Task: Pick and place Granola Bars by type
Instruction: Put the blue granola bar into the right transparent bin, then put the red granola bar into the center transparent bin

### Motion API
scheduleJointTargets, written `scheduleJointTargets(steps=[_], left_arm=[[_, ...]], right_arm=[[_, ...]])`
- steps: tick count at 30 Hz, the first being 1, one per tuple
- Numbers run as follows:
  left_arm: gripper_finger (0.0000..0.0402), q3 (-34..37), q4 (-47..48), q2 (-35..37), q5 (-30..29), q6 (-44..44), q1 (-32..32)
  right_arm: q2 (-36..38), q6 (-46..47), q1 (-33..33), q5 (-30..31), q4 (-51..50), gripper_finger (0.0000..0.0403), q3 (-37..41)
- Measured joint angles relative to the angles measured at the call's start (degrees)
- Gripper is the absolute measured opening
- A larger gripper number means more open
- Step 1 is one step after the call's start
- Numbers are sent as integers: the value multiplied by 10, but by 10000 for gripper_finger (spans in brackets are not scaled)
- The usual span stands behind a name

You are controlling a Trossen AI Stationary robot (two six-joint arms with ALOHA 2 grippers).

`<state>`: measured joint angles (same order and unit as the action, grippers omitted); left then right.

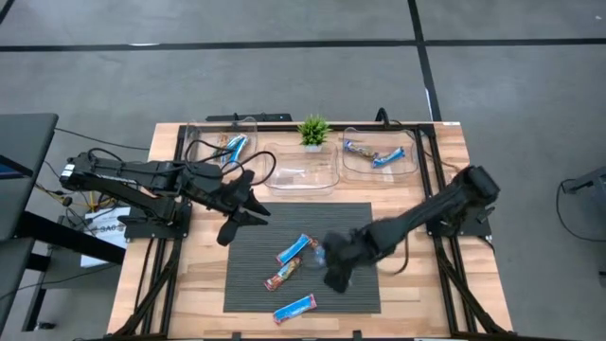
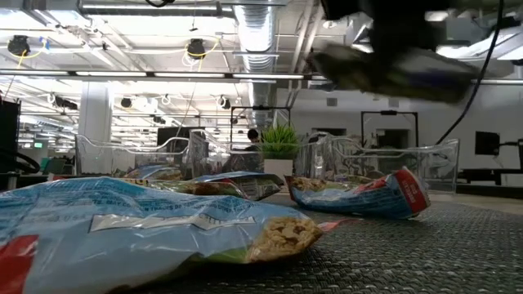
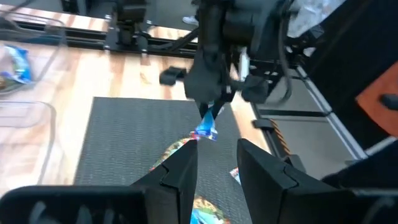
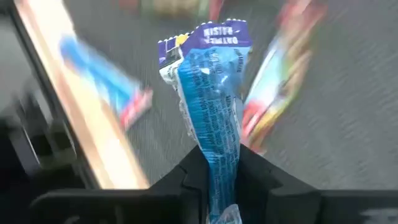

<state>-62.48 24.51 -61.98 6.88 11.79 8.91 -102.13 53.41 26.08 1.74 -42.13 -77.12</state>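
My right gripper (image 4: 217, 167) hangs over the dark mat (image 1: 350, 227), shut on a blue granola bar (image 4: 211, 99). The same gripper (image 3: 211, 102) and bar (image 3: 207, 127) also show in the left wrist view. Four more bars lie flat on the mat: a blue one (image 1: 296, 249), a red and orange one (image 1: 282, 277), another blue one (image 1: 294, 308) and a red and blue one. My left gripper (image 3: 216, 168) is open and empty, above the mat's far left corner (image 1: 241, 206). My right gripper pinches one end of the blue bar's wrapper (image 4: 219, 158) between its two fingers. The fingers come from above, pointing steeply down. The bar hangs below them along their line, its free end (image 3: 208, 132) clear of the mat.
Three clear bins stand along the far edge: the left one (image 1: 216, 142) and the right one (image 1: 407, 163) hold bars, and the middle one (image 1: 327, 180) shows none. A small green plant (image 1: 313, 131) stands behind the middle bin. Bare wood borders the mat.
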Motion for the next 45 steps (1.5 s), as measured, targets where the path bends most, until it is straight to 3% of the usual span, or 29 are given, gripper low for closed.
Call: scheduleJointTargets(steps=[9, 18, 27, 31, 39, 45], left_arm=[[104, 0, -27, 0, -101, -1, 0], [104, 0, -36, 0, -184, -11, 0], [104, 0, -35, 0, -210, -13, 0], [105, 0, -34, 0, -211, -13, 0], [105, 0, -29, 0, -211, -13, 0], [105, 0, -28, 0, -211, -10, 0]], right_arm=[[127, 0, -123, 197, -63, 38, 0], [168, -42, -284, 283, -212, 36, 0], [151, -144, -434, 279, -235, 39, 0], [147, -185, -479, 240, -234, 51, 0], [147, -225, -511, 234, -231, 120, 0], [156, -277, -496, 213, -177, 179, 0]])
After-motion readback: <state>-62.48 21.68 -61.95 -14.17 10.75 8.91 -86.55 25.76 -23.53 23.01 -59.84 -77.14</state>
